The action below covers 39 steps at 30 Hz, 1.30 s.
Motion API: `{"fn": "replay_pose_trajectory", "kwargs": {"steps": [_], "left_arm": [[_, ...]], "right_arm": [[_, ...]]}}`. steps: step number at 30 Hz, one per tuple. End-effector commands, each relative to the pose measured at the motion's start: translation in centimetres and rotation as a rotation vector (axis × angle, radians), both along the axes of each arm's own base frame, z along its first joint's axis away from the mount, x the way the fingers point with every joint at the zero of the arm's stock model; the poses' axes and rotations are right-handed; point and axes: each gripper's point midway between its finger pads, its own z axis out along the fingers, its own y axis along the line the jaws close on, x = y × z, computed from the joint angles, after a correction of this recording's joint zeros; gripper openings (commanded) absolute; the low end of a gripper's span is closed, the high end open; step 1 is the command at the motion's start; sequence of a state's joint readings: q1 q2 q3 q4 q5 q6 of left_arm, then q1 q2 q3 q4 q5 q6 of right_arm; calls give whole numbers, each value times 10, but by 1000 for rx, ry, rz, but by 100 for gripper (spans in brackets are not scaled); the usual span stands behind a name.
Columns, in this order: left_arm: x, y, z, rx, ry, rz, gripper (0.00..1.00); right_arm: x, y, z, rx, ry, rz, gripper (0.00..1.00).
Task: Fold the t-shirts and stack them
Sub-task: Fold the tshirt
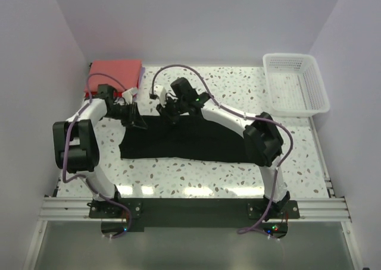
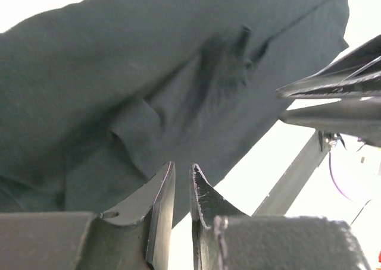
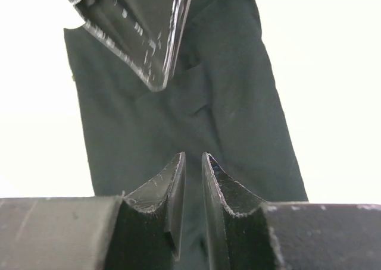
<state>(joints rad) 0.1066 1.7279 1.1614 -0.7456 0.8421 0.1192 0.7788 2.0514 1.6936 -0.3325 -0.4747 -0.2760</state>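
Observation:
A black t-shirt (image 1: 190, 142) lies on the speckled table as a long folded band, lightly creased near its back left end. Both grippers hover at that end. My left gripper (image 1: 140, 122) (image 2: 182, 165) has its jaws a narrow slit apart with nothing between them; the black cloth (image 2: 119, 74) lies just beyond its tips. My right gripper (image 1: 171, 118) (image 3: 193, 155) is also narrowly open and empty above the cloth (image 3: 232, 115). Each wrist view shows the other gripper's fingers (image 2: 333, 97) (image 3: 143, 38) close by. A folded coral-red t-shirt stack (image 1: 116, 75) sits at the back left corner.
A white lattice basket (image 1: 296, 84) stands at the back right. Purple cables loop over both arms. Walls close in on the left, back and right of the table (image 1: 232, 91).

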Motion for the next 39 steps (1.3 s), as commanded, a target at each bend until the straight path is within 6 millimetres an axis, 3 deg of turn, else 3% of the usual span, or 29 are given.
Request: {"fn": "replay_pose_trajectory", "kwargs": {"steps": [1,4,9,14,17,18,21,22,23,25,26,30,33,39], "left_arm": [[31,0,-8,-5,-24,39,20],[32,4,-28,21,31,52,19],[32,20,-62,93,94,92,17],[44,33,-82,159,115,127,16],[64,42,-75,195,78,139,16],[70,42,-68,198,50,132,16],[88,41,-26,193,-97,89,19],[92,40,-13,215,-152,63,20],[90,40,2,238,-191,54,20],[83,31,10,294,-227,-2,21],[75,26,14,311,-227,-23,22],[32,-9,-17,428,-149,-166,22],[12,-22,-41,502,-89,-225,20],[2,-20,-79,690,-24,-275,20]], "right_arm": [[11,9,-35,-33,73,-28,22],[17,1,-56,-89,80,-35,22],[22,-35,-97,-203,84,-78,21],[33,-54,-118,-274,68,-120,21],[34,-55,-95,-245,73,-135,28],[34,-52,-66,-193,59,-129,37],[36,-69,-24,-135,81,-168,49],[38,-87,-1,-127,62,-191,49],[38,-97,5,-137,54,-200,50],[42,-132,15,-184,20,-226,50],[36,-149,11,-235,35,-241,49],[25,-223,-14,-418,90,-280,43],[18,-270,-27,-534,116,-334,38],[5,-328,-41,-680,150,-381,35]]}}
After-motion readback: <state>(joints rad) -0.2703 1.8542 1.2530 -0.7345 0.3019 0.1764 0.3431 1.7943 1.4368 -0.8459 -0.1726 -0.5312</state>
